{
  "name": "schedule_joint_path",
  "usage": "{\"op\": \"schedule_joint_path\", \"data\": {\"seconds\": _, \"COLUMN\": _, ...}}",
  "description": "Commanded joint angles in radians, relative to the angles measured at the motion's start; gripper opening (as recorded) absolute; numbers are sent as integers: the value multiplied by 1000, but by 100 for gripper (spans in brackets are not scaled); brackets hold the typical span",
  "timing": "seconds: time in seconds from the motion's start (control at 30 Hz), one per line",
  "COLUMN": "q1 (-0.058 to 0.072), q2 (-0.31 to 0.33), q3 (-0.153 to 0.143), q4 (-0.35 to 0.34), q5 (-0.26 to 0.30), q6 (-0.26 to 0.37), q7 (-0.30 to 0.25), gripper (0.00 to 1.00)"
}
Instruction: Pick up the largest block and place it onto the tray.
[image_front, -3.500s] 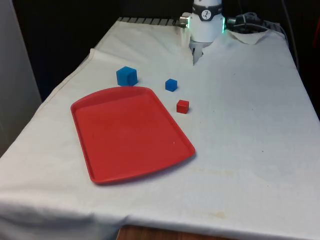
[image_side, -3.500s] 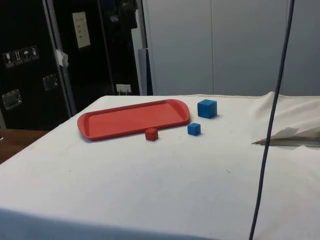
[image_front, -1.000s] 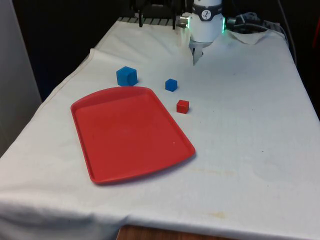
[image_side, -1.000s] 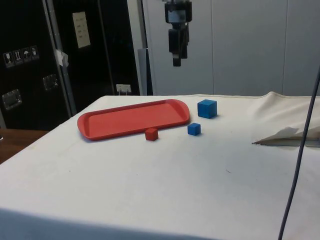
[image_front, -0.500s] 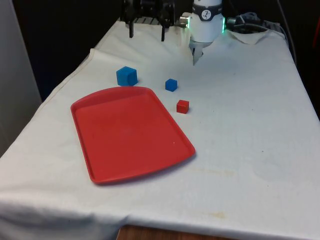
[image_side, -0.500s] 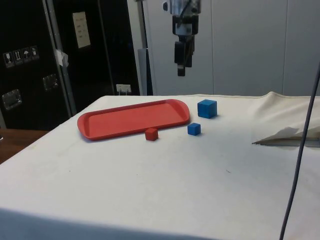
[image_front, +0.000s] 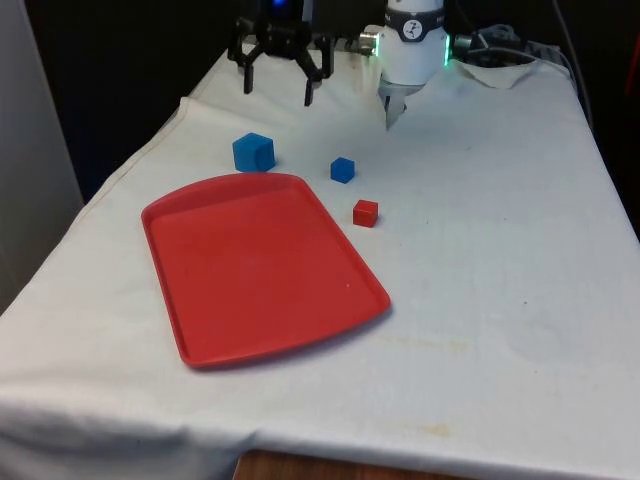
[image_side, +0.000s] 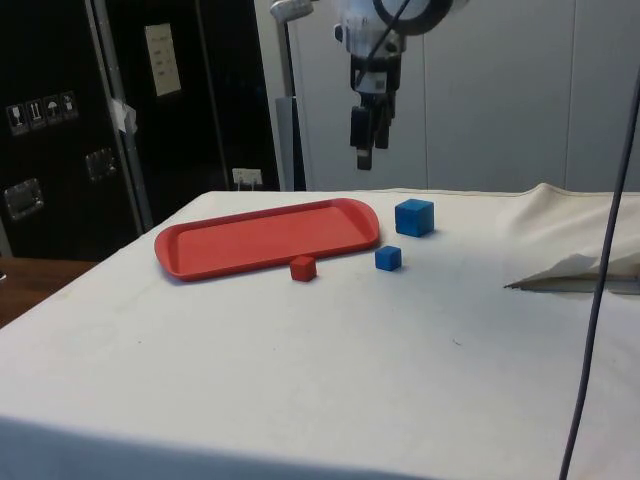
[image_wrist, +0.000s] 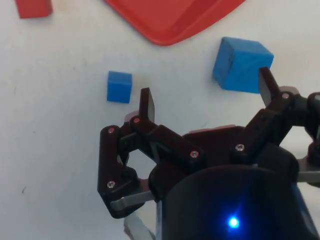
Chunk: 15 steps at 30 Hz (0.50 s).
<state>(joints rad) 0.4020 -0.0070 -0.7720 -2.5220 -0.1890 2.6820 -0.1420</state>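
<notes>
Gripper: the gripper (image_front: 277, 87) hangs high over the far end of the table, jaws spread wide and holding nothing; seen from the side, the gripper (image_side: 366, 150) points straight down, well above the cloth.
Big blue block: the big blue block (image_front: 253, 152), the largest of the three, sits on the cloth below the jaws and a little nearer the tray than they are; from the wrist, the big blue block (image_wrist: 242, 64) lies just beyond one fingertip (image_wrist: 268, 84), not yet between the two.
Small blue block: the small blue block (image_front: 343, 169) lies just beyond the other fingertip (image_wrist: 146, 102), apart from the big one.
Tray: the red tray (image_front: 180, 214) lies past the big block from the jaws, its rim just beside the block, nothing on it.
Red block: the red block (image_front: 365, 213) is farthest from the jaws, by the tray's long edge.
Step in hand: likely the approach for the pick.
Doing it well: centre the jaws over the big block before dropping, square the fingers to two flat faces, descend straight and keep them wide until they straddle it; stay off the small blue block and the tray rim.
</notes>
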Motion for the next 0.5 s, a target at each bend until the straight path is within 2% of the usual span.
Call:
{"op": "schedule_joint_path", "data": {"seconds": 0.0, "q1": -2, "q2": 9, "q3": -4, "q4": -8, "q5": 14, "q6": 29, "q7": -4, "gripper": 100}}
{"op": "schedule_joint_path", "data": {"seconds": 0.17, "q1": -2, "q2": 50, "q3": -17, "q4": -6, "q5": 25, "q6": 58, "q7": -5, "gripper": 100}}
{"op": "schedule_joint_path", "data": {"seconds": 0.23, "q1": -6, "q2": 48, "q3": -20, "q4": -19, "q5": 48, "q6": 80, "q7": -29, "gripper": 100}}
{"op": "schedule_joint_path", "data": {"seconds": 0.4, "q1": -12, "q2": 70, "q3": -41, "q4": -15, "q5": 84, "q6": 83, "q7": -72, "gripper": 100}}
{"op": "schedule_joint_path", "data": {"seconds": 0.43, "q1": -6, "q2": 81, "q3": -47, "q4": -8, "q5": 72, "q6": 78, "q7": -58, "gripper": 100}}
{"op": "schedule_joint_path", "data": {"seconds": 0.47, "q1": -12, "q2": 72, "q3": -46, "q4": -14, "q5": 89, "q6": 82, "q7": -80, "gripper": 100}}
